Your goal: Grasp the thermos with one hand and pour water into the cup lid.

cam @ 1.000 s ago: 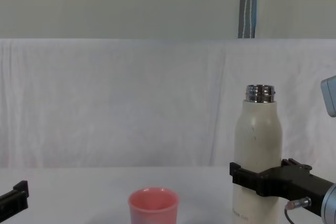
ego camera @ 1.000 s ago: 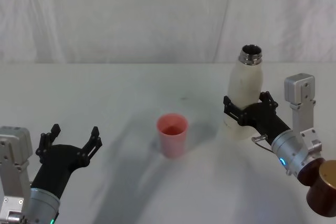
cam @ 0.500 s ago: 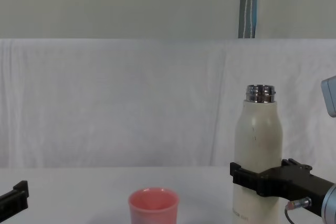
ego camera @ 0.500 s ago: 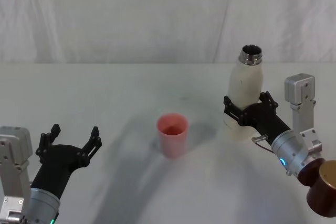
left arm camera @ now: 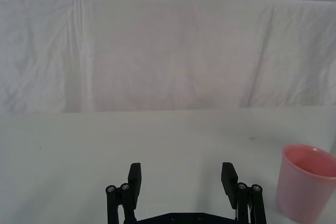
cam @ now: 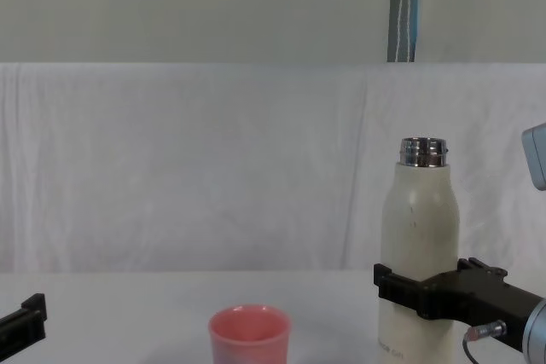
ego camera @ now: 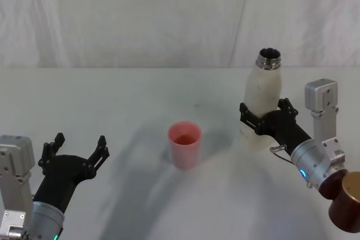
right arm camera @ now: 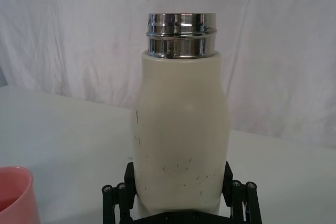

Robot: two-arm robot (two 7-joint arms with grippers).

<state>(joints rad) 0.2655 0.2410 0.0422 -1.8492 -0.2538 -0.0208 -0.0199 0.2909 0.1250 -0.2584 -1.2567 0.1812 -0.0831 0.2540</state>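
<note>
Standing upright between the right gripper's (ego camera: 262,117) clamped fingers (right arm camera: 231,182), the thermos (ego camera: 263,100), cup lid (ego camera: 184,144) well clear beside them, bare table (ego camera: 140,94) between, left gripper (ego camera: 76,151) spread wide, holding nothing.

1 thermos (ego camera: 262,102), 1 pink cup lid (ego camera: 184,144), 2 black claws: left claw (ego camera: 77,149), right claw (ego camera: 263,116). 1 brown cap (ego camera: 346,202), 1 table (ego camera: 135,94).
</note>
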